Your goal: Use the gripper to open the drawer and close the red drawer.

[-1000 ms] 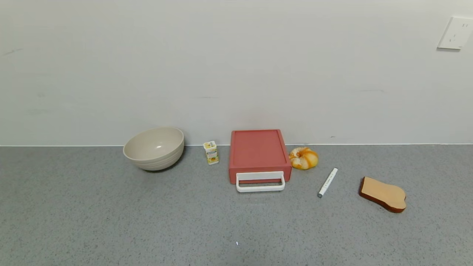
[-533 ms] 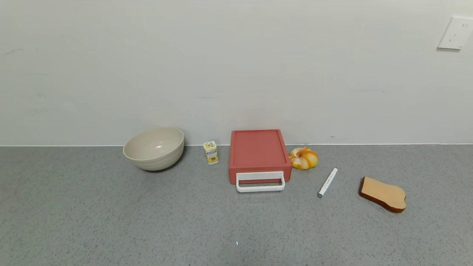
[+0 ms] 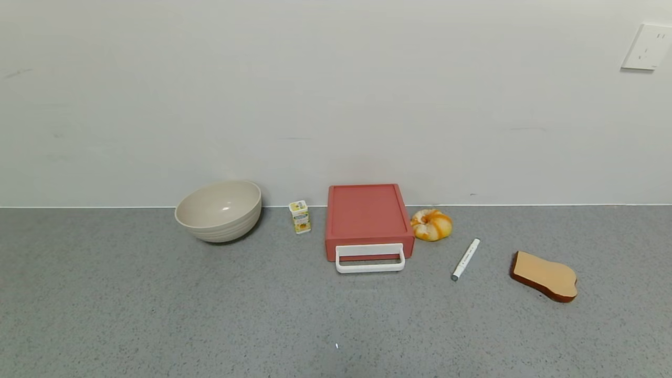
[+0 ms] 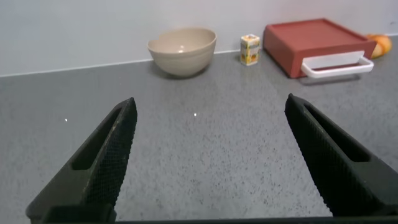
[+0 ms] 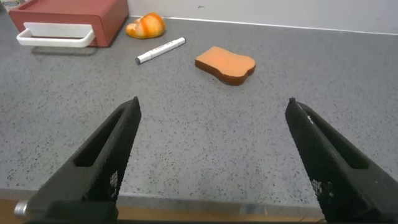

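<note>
The red drawer box (image 3: 367, 214) stands against the back wall at the middle of the grey counter, its drawer shut and its white loop handle (image 3: 370, 265) facing me. It also shows in the left wrist view (image 4: 314, 43) and the right wrist view (image 5: 71, 17). Neither gripper shows in the head view. My left gripper (image 4: 211, 109) is open and empty, well above the counter's near left part, far from the drawer. My right gripper (image 5: 214, 106) is open and empty at the counter's front edge on the right.
A beige bowl (image 3: 219, 210) and a small yellow carton (image 3: 300, 217) stand left of the drawer box. An orange bun (image 3: 431, 224), a white marker (image 3: 465, 259) and a toast slice (image 3: 545, 276) lie to its right. A wall socket (image 3: 646, 47) is high right.
</note>
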`<state>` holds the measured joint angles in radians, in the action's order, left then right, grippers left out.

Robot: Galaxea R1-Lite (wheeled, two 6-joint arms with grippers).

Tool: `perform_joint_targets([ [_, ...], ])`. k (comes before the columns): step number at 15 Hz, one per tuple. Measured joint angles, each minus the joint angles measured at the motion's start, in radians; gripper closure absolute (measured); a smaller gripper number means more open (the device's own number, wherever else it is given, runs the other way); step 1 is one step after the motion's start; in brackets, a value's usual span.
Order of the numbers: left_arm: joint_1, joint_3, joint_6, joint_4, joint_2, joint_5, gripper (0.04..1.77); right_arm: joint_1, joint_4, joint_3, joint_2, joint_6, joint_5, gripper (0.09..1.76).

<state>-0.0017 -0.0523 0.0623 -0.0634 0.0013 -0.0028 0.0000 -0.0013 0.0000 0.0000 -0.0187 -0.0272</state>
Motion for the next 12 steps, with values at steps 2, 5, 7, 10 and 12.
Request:
perform_joint_targets([
  [2, 0.001, 0.039, 0.001, 0.034, -0.001, -0.001, 0.09, 0.000, 0.000, 0.000, 0.000, 0.000, 0.000, 0.14],
  [5, 0.002, 0.050, -0.012, 0.067, -0.002, 0.001, 0.09, 0.000, 0.000, 0.000, 0.000, 0.000, 0.000, 0.14],
  [7, 0.002, 0.051, -0.016, 0.067, -0.002, 0.000, 0.09, 0.000, 0.000, 0.000, 0.000, 0.000, 0.000, 0.14],
  [10, 0.002, 0.052, -0.016, 0.068, -0.003, 0.000, 0.09, 0.000, 0.000, 0.000, 0.000, 0.000, 0.000, 0.14],
  [12, 0.002, 0.052, -0.016, 0.068, -0.003, -0.001, 0.09, 0.000, 0.000, 0.000, 0.000, 0.000, 0.000, 0.14],
])
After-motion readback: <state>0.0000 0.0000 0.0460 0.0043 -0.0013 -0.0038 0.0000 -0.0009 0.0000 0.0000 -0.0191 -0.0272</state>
